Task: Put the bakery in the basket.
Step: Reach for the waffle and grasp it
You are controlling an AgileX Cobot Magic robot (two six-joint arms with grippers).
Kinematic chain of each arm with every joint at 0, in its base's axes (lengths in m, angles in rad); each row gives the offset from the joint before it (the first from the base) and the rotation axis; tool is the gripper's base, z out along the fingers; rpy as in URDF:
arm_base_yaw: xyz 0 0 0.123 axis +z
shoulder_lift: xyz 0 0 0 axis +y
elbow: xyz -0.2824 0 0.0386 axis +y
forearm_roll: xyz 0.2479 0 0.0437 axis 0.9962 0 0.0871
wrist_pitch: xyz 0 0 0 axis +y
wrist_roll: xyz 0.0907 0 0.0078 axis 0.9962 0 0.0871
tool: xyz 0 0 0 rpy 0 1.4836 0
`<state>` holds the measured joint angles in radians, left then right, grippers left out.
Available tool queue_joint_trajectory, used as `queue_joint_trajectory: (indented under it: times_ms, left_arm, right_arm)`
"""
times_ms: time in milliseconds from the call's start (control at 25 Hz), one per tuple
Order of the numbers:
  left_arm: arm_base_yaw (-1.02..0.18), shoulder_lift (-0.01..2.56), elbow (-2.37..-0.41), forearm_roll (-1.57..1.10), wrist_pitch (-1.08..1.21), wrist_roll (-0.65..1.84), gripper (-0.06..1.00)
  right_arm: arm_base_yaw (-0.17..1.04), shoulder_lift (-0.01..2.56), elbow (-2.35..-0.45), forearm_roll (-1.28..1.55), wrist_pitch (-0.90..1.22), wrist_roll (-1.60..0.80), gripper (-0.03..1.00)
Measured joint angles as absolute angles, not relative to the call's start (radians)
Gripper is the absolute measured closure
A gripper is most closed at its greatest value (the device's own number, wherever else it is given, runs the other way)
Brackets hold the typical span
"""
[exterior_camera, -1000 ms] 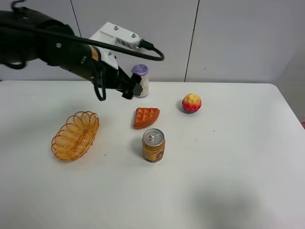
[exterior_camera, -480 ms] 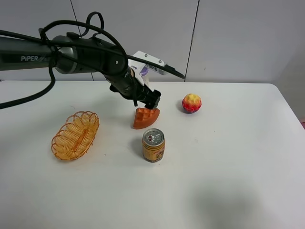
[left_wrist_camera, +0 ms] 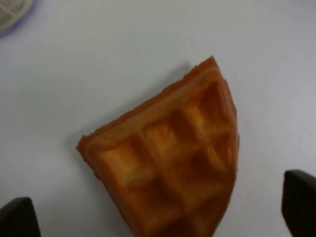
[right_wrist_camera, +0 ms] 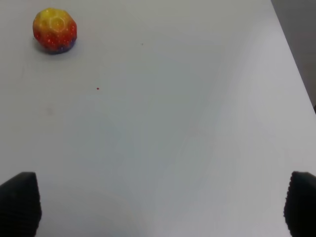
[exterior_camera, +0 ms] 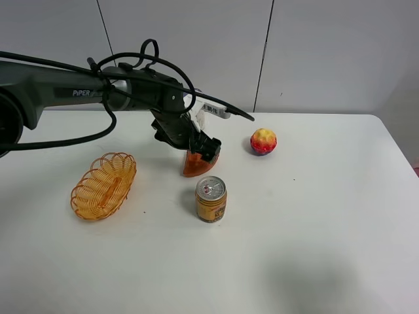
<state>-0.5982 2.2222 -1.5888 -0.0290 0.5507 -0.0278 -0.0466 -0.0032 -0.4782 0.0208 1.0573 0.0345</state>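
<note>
So there's exactly one of everything on the white tabletop (exterior_camera: 314, 229). There's one small orange-brown wedge of waffle with square dents (exterior_camera: 195, 167), one oval orange woven wire basket with a looped rim (exterior_camera: 103, 185), one gold drink can with a silver pull-tab top (exterior_camera: 211, 199), and one round red-and-yellow ball with a bluish underside (exterior_camera: 263, 141).

The waffle lies flat about mid-tabletop, a bit toward the far edge and slightly left of centre. The can stands upright just beside it on the near-edge side, with a small gap between them. The basket sits well apart toward the left edge, with nothing in it. The ball is a little right of the middle, about as far back as the waffle.

The black left arm reaches in from the left edge and its left fingers (exterior_camera: 208, 145) are right down over the far part of the waffle. From the left wrist camera they're spread wide, one dark tip (left_wrist_camera: 300, 202) on each side of the wedge, and neither looks to be touching it. Something pale with a purple tint (left_wrist_camera: 12, 10) shows nearby, too cut off to tell what it is.

The right fingers (right_wrist_camera: 19, 202) are spread wide too, with only bare tabletop between them and the ball well ahead of them.
</note>
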Motion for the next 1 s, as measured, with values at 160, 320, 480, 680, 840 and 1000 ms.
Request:
queue_joint_trajectory:
  times_ms: [160,320,480,680,840,1000]
  left_arm:
    - [-0.598,2.254,-1.591,-0.029,0.55,-0.028,-0.05]
    - [-0.598,2.269,-1.591,-0.029,0.527,-0.028,-0.05]
    - [-0.598,2.273,-1.593,-0.029,0.519,-0.028,-0.05]
    - [-0.598,2.3,-1.597,-0.041,0.517,-0.028,-0.05]
    - [-0.598,2.313,-1.597,-0.065,0.516,-0.028,-0.05]
    - [-0.598,2.316,-1.597,-0.071,0.51,-0.029,0.27]
  right_arm:
    - [-0.047,-0.003,-0.478,0.021,1.057,0.034,-0.02]
    - [-0.047,-0.003,-0.478,0.021,1.057,0.034,-0.02]
    - [-0.047,-0.003,-0.478,0.021,1.057,0.034,-0.02]
    - [-0.047,-0.003,-0.478,0.021,1.057,0.034,-0.02]
    - [-0.047,-0.003,-0.478,0.021,1.057,0.034,-0.02]
    - [-0.047,-0.003,-0.478,0.021,1.057,0.034,-0.02]
